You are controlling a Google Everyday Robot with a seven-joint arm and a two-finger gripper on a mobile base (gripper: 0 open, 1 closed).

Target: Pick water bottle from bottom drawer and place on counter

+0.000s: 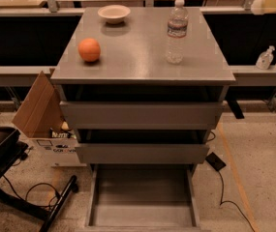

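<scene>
Water bottle [177,30], just one, stands on counter [137,62]; tool [273,1] top-right, state unclear.

Orange ball [89,50] near white bowl [114,13]; open cardboard box [39,108] at left; two pump bottles [265,58] at right.

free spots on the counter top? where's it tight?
Free: counter middle between orange ball and water bottle, plus the front strip. Tighter at back by bowl. Bottom drawer bare too. Gripper sits beyond the back right corner.
</scene>
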